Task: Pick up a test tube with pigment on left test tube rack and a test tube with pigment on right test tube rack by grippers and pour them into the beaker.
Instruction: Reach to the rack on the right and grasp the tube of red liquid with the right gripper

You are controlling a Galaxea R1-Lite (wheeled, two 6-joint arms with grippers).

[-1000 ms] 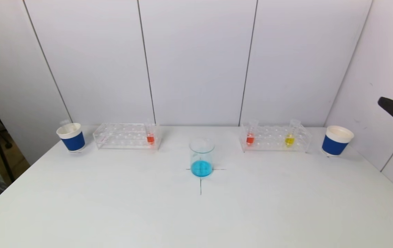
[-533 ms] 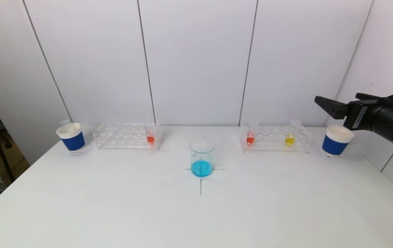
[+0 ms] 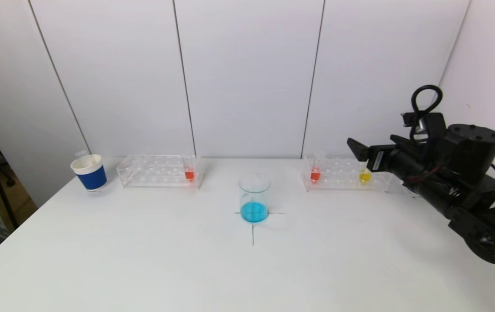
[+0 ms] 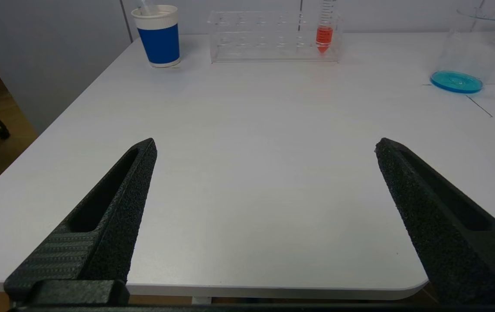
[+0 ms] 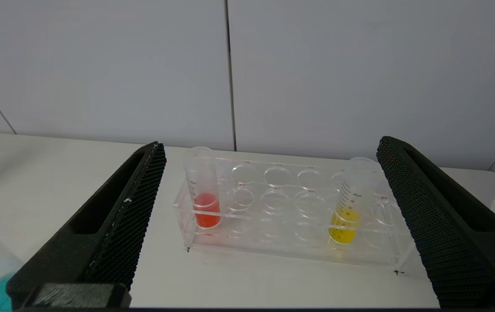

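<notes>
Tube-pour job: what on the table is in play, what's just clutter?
In play:
- left rack with its red tube
- right rack with a red tube and a yellow tube
- beaker, blue liquid inside
- right gripper, open, above the right rack
- left gripper, open, near the table edge

Clutter:
- blue cup by the left rack

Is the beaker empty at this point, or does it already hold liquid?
Not empty: the beaker holds a shallow layer of blue liquid at its bottom, with clear glass above.

Bright even light, soft faint shadows, sharp focus, no glare
</notes>
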